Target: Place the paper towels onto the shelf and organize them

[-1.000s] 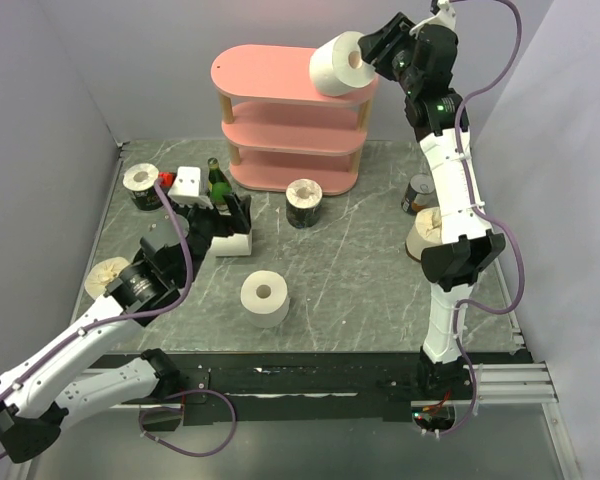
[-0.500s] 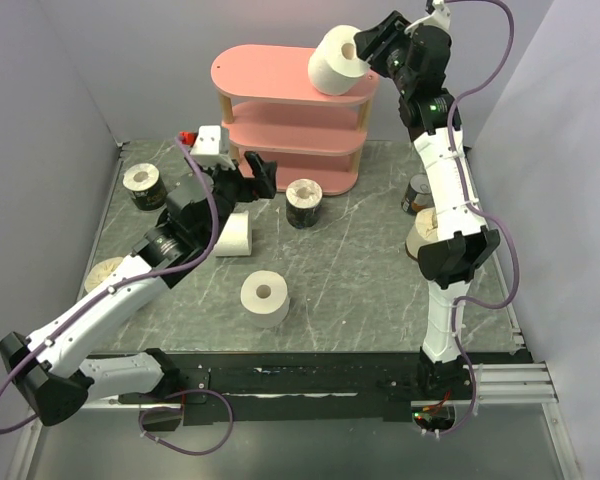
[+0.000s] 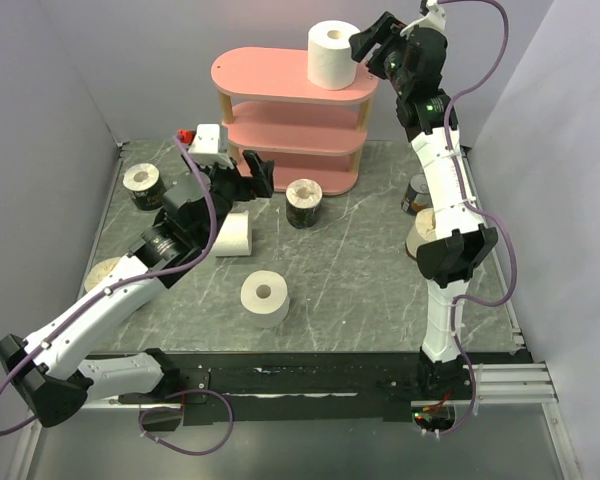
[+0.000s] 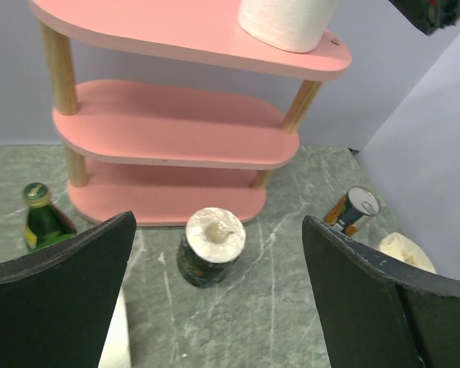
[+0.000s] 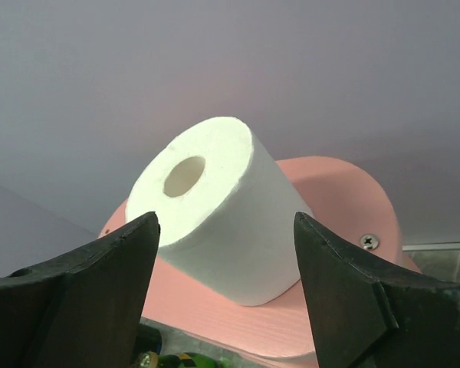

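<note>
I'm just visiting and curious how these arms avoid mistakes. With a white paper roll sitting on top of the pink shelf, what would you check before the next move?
1. White paper roll upright on the top board of the pink three-tier shelf: ok.
2. Right gripper jaws apart, clear of that roll on both sides: ok.
3. Left gripper open and empty: ok.
4. Dark-banded paper roll upright ahead of the left gripper, nothing between them: ok.
5. Every roll shelved: not ok; several are on the grey marbled table.
</note>
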Robot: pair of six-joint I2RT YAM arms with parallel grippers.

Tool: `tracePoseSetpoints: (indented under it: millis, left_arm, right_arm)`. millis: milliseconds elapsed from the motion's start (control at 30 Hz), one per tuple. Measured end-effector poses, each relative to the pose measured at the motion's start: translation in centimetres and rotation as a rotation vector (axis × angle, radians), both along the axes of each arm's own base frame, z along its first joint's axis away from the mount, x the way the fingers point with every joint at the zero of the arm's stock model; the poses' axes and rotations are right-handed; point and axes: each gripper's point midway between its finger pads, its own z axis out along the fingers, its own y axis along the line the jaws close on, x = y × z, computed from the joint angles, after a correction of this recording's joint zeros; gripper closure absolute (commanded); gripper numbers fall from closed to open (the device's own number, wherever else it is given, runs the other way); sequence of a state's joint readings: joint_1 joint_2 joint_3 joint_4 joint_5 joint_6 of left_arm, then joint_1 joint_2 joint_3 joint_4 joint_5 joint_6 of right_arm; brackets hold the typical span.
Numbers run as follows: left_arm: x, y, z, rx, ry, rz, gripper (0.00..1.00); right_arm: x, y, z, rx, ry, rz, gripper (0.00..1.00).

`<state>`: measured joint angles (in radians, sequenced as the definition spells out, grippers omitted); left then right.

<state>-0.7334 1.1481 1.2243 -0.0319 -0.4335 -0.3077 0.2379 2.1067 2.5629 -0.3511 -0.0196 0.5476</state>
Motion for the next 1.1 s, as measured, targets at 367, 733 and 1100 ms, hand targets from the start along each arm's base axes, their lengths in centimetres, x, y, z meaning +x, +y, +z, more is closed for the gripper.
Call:
tracePoseSetpoints:
  millis: [367,733,1100]
  left_arm:
    - [-3.0,7.3,-0.8,-0.043,0.054,0.170,0.04]
    - [-3.9,11.3,-10.2,-0.099,0.321,0.249,0.04]
    - [-4.8,10.8,-12.5,-0.110,0.387,0.213,0.04]
  right_arm:
    - [-3.7,-0.6,0.6,-0.145,-0.007,0.020,0.24]
    - [-8.1,5.5,0.6,-0.312,-0.058,0.098,0.26]
    - [-6.7,9.0,-1.6,-0.278,-0.054,0.219,0.31]
